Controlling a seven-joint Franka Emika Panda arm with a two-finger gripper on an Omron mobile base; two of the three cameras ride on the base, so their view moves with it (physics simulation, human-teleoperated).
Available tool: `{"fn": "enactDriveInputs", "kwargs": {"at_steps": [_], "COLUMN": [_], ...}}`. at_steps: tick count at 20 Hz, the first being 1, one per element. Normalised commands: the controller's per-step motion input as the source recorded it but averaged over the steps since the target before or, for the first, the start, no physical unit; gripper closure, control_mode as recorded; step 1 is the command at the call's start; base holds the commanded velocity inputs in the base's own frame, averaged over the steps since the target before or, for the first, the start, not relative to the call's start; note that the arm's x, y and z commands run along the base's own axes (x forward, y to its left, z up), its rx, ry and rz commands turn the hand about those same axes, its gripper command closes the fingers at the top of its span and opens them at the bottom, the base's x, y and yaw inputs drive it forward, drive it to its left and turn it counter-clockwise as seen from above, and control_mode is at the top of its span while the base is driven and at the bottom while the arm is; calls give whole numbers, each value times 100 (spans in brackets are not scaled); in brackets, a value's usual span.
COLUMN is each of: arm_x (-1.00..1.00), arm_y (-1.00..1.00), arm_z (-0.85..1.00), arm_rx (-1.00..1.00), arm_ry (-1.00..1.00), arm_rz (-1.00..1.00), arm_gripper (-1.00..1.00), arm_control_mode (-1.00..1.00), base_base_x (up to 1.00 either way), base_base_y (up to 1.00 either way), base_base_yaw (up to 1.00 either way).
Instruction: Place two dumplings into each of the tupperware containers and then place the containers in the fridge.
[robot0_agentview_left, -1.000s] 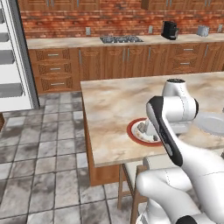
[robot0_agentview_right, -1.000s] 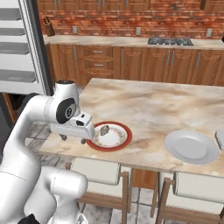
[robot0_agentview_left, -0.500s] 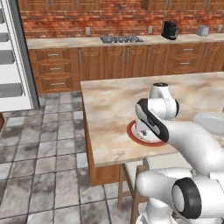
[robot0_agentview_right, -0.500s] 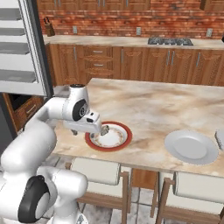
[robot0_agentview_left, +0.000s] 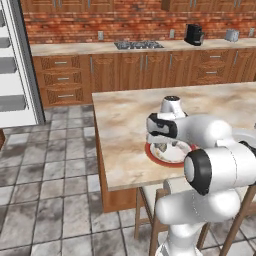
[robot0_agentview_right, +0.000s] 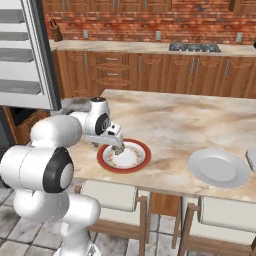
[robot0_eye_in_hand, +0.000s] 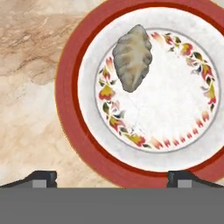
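We are seeing the fridge (robot0_agentview_right: 30, 55) standing open at left, nothing stored yet. Our gripper (robot0_eye_in_hand: 113, 176) is hovering, jaws wide and empty, over one dumpling (robot0_eye_in_hand: 132, 57) lying on the red-rimmed plate (robot0_eye_in_hand: 70, 109); filling the containers is remaining.

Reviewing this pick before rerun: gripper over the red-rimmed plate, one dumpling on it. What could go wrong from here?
1. The dumpling lies off-centre, toward one side of the red-rimmed plate, not midway between the open gripper fingertips; closing as is could miss or clip it.
2. A push could slide it across the smooth plate.
3. The plate sits near the counter edge; a hard descent might shift it.
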Motion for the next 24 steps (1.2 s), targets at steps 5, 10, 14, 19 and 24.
{"fn": "enactDriveInputs", "kwargs": {"at_steps": [5, 10, 14, 19, 24], "arm_x": [91, 54, 56, 25, 0], "arm_y": [-21, -25, -10, -3, 0], "arm_z": [-15, -28, -40, -47, -14], "arm_rx": [0, 0, 1, 0, 0], "arm_ry": [-7, 4, 1, 0, 0], "arm_rz": [0, -1, 0, 0, 0], "arm_gripper": [-100, -100, -100, -100, -100], "arm_control_mode": [-100, -100, -100, -100, -100], "base_base_x": [0, 0, 0, 0, 0], "base_base_y": [0, 0, 0, 0, 0], "base_base_yaw": [0, 0, 0, 0, 0]}}
